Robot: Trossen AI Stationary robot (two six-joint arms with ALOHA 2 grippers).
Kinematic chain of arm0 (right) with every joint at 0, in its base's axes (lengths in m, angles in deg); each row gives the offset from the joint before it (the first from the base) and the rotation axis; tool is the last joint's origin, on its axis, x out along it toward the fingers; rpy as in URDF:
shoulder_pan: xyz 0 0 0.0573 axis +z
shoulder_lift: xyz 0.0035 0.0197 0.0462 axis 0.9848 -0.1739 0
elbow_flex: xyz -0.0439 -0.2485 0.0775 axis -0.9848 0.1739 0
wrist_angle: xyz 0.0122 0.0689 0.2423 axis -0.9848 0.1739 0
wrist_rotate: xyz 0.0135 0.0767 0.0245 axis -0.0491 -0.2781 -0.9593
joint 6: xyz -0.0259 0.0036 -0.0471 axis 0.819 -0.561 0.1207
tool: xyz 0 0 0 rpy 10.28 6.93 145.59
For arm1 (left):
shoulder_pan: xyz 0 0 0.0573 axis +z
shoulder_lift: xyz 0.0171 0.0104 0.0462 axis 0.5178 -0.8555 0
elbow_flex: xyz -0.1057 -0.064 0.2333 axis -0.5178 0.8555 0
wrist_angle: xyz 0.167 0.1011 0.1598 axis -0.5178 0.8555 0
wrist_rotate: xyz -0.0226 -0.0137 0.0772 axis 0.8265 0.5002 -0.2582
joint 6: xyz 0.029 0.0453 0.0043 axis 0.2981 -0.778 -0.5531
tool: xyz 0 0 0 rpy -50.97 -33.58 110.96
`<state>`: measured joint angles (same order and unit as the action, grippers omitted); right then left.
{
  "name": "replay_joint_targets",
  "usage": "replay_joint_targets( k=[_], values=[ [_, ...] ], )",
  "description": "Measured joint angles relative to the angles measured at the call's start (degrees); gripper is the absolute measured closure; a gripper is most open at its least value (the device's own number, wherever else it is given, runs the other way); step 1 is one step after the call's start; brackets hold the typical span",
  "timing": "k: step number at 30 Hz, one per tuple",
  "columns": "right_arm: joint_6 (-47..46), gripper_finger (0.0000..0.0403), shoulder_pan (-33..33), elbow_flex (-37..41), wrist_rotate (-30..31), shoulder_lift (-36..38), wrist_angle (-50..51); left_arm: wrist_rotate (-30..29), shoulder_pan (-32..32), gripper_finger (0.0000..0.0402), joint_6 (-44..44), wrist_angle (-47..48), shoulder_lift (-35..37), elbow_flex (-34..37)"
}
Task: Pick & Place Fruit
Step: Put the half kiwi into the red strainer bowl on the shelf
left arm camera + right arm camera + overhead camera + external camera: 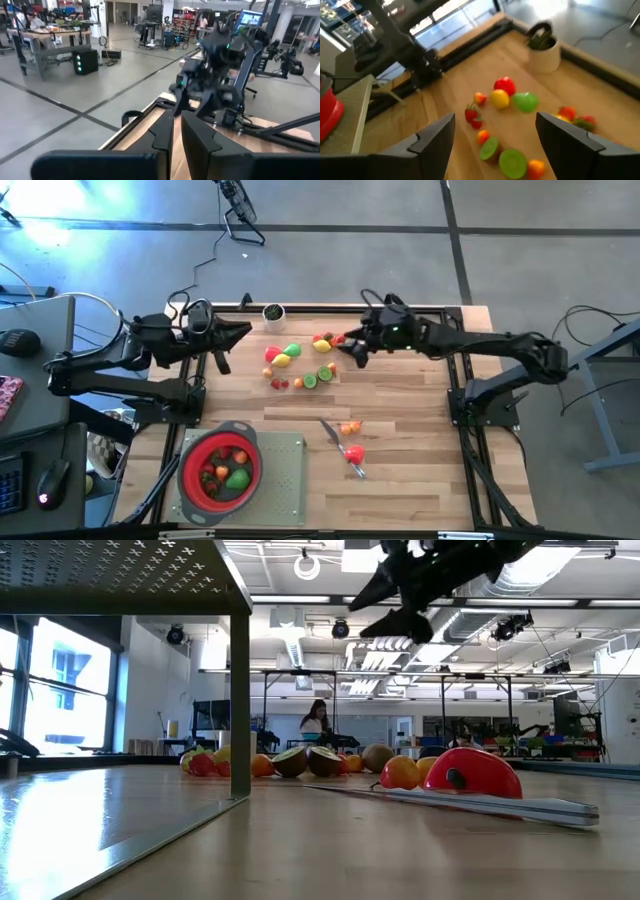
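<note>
Small toy fruits (300, 363) lie loose on the wooden table toward its far side; the right wrist view shows a red one (504, 85), a yellow one (499, 99), a green one (525, 101) and cut green halves (512, 161). My right gripper (346, 350) hangs open above the right end of this cluster, slanting down, fingers (435, 142) wide apart with nothing between them. My left gripper (245, 332) is shut and level over the far left of the table, clear of the fruit. A red strainer (195, 462) at the near left holds several fruits.
A grey knife (338, 442) lies near the table's middle, with a red fruit piece (353, 452) and an orange one (348, 427) beside it. The strainer stands on a grey board (285, 480). A white cup (272, 313) stands at the far edge.
</note>
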<state>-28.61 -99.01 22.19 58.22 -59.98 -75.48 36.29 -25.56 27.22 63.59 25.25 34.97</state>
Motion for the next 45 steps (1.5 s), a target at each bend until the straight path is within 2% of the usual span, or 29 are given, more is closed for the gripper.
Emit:
replay_joint_targets(
  k=[4,8,10,21,24,31,45],
  values=[
    [-1.5,0.0133,1.1,0.0,-0.5,-5.0,-3.0,0.0,0.0,0.0369,0.1,0.0,0.0,0.0],
    [-0.2,0.0133,2.3,0.0,-4.3,-10.5,-4.4,0.0,0.0,0.0369,0.1,0.0,-0.1,0.0],
    [3.1,0.0133,3.1,0.0,-5.9,-12.8,-4.7,0.0,0.0,0.0369,0.1,0.0,-0.5,0.0],
    [24.0,0.0133,8.6,0.0,-5.4,-22.4,-7.8,0.0,0.0,0.0369,1.7,0.3,-0.9,0.0],
    [27.6,0.0133,9.8,0.0,-1.2,-24.4,-10.1,0.0,0.0,0.0369,3.1,1.2,-1.1,0.0],
    [26.7,0.0133,10.4,0.0,10.2,-25.6,-13.4,-0.1,0.0,0.0369,6.7,3.5,-1.5,0.0],
    [23.7,0.0133,11.4,0.0,8.5,-25.6,-16.1,-0.1,0.0,0.0369,7.6,3.6,-1.8,0.0]
  ],
)
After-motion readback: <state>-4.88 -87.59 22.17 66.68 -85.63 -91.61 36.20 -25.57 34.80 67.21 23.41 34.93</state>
